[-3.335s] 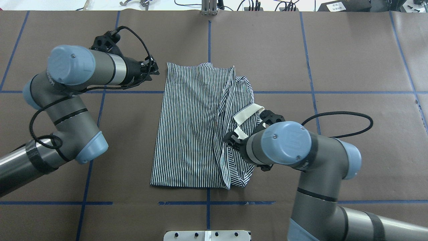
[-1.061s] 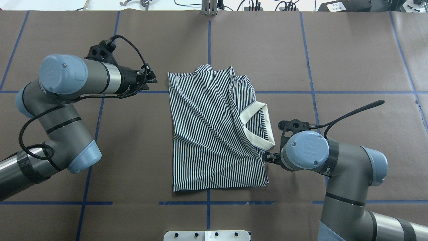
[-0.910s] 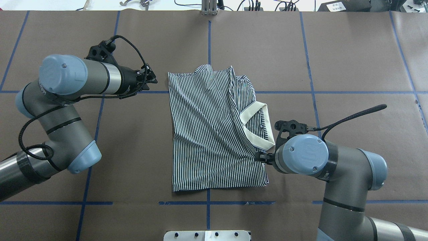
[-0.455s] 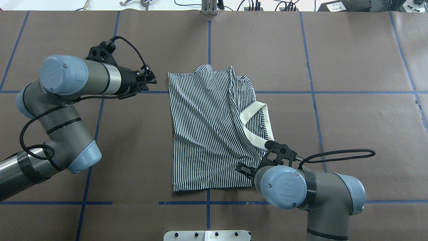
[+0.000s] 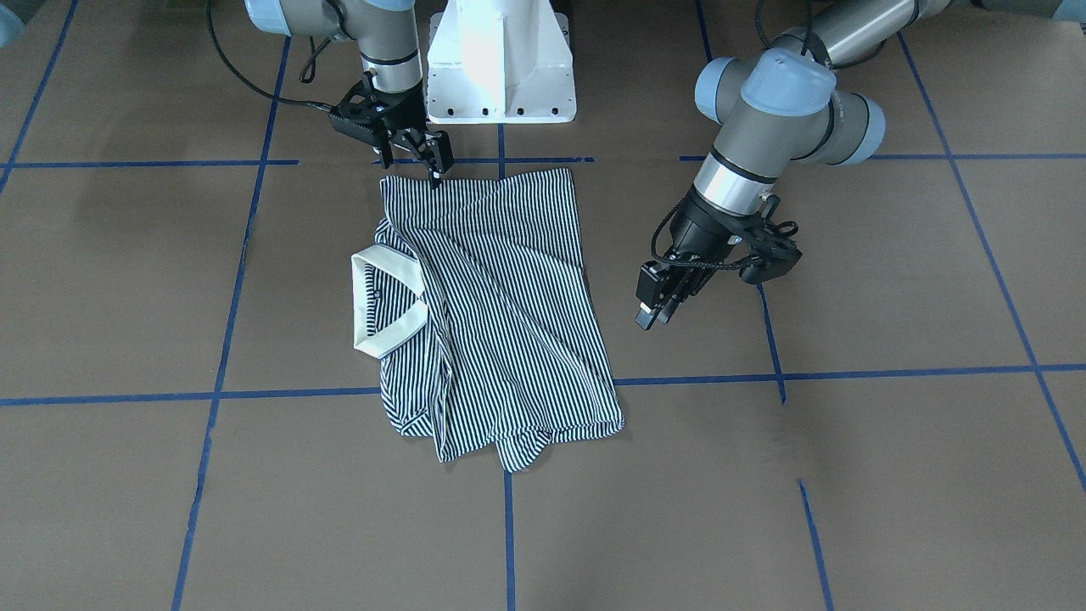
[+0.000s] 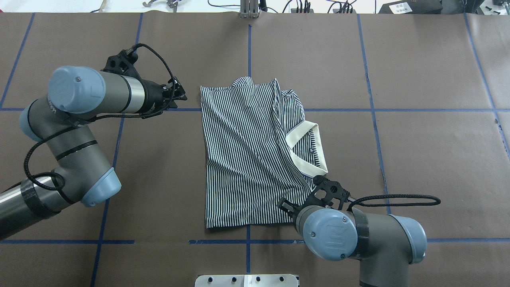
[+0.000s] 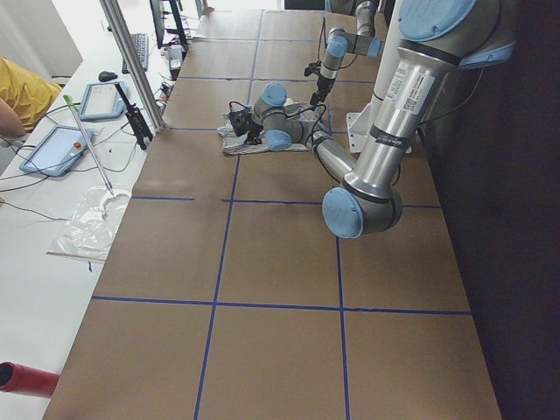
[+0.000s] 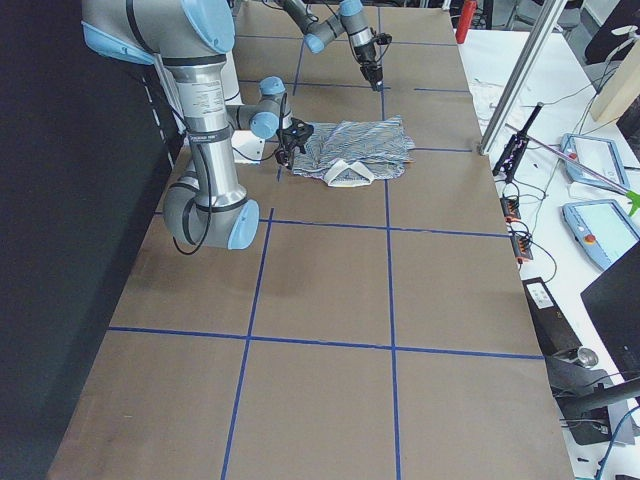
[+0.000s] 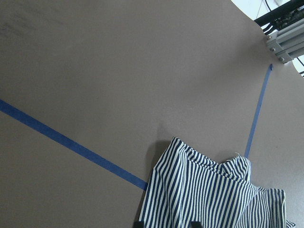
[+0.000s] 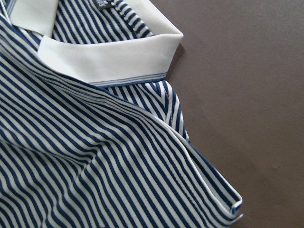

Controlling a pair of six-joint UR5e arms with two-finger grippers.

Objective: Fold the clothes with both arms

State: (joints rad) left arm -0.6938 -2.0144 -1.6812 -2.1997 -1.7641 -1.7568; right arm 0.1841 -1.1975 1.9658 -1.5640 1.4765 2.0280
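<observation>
The striped polo shirt lies folded on the brown table, its cream collar turned towards my right side. My right gripper hovers over the shirt's near right corner with its jaws apart and nothing in them. The right wrist view shows the collar and that corner close below, with no fingers in frame. My left gripper is open and empty, a little left of the shirt's far left corner.
Blue tape lines grid the brown paper. My white pedestal base stands at the near edge. A metal post and cables sit at the far edge. Tablets lie on side benches.
My right gripper let go of the bunched right side, which now lies flat with the collar showing. It then swung from beside the collar to the near right corner. The left arm barely moved.
</observation>
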